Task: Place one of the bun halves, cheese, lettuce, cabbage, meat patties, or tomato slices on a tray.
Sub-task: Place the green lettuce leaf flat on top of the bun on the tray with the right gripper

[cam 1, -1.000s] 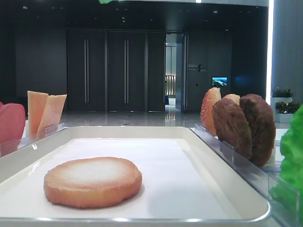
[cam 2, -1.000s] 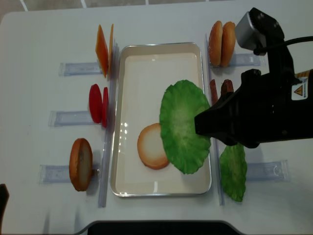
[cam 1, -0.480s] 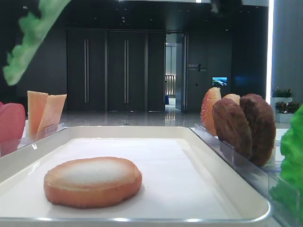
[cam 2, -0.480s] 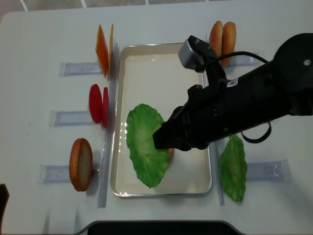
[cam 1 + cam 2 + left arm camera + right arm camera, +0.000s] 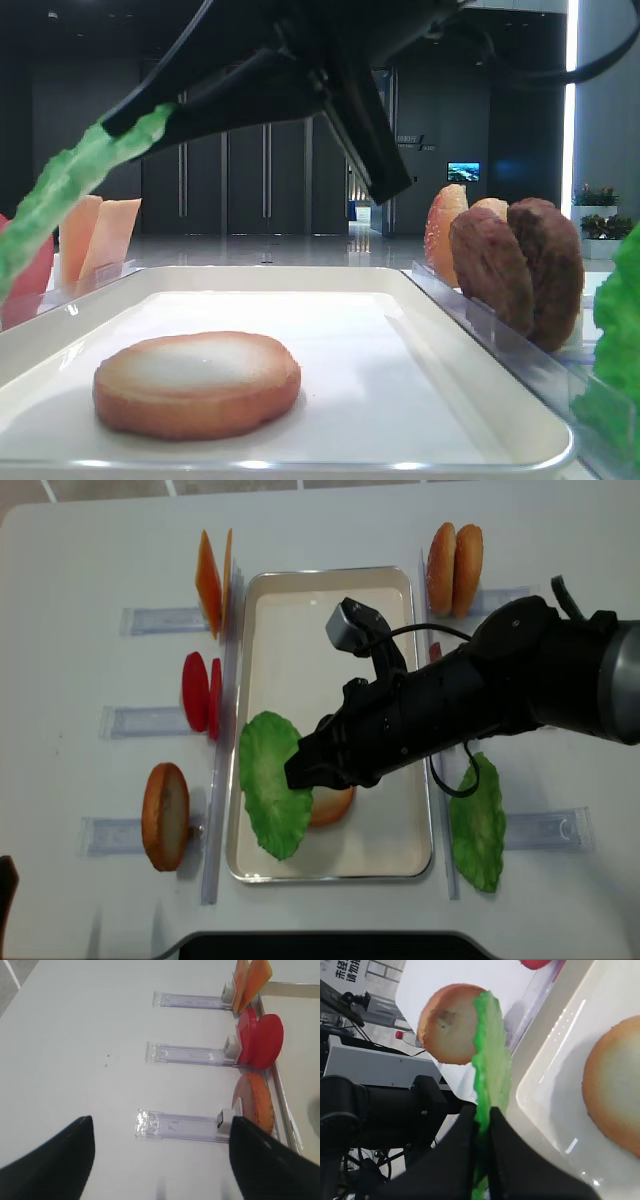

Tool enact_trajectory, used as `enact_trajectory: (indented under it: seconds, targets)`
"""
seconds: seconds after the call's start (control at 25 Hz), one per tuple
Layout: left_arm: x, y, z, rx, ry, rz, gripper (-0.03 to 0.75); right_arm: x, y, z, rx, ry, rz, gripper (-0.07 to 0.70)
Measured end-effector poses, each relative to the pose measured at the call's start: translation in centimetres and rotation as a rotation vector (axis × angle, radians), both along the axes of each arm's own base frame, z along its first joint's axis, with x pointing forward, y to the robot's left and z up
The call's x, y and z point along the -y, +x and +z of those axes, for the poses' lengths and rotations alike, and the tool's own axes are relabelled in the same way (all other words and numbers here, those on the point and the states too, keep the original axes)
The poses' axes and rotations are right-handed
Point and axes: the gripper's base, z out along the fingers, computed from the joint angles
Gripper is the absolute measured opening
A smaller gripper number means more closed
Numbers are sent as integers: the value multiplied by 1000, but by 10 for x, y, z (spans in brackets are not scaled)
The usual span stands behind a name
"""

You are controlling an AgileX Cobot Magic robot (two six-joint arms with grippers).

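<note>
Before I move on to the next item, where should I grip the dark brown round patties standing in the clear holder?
Pinch the nearer dark brown patty across its flat faces at the top edge, coming from above: it stands on edge in the clear holder, top rim exposed.

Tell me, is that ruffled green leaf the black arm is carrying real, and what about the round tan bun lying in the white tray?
Probably fake. The ruffled green lettuce leaf, pinched edge-on by the right gripper, holds stiff and flat with an even, saturated green, suggesting moulded plastic or rubber. The tan bun half looks smooth-edged and uniform, likely foam or plastic. The white tray has a glossy rim, metal or plastic.
</note>
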Motion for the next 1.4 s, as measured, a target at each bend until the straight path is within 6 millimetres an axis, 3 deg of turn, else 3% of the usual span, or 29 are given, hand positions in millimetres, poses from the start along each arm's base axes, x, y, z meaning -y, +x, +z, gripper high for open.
enact_trajectory:
  seconds: [0.44, 0.84, 1.4]
  targets:
    - [0, 0, 0, 0, 0, 0, 643, 9, 20, -13, 22, -13, -72, 23]
    - [0, 0, 0, 0, 0, 0, 643, 13, 23, -14, 25, -17, -73, 23]
    - [0, 0, 0, 0, 0, 0, 643, 13, 27, -34, -57, -19, -47, 23]
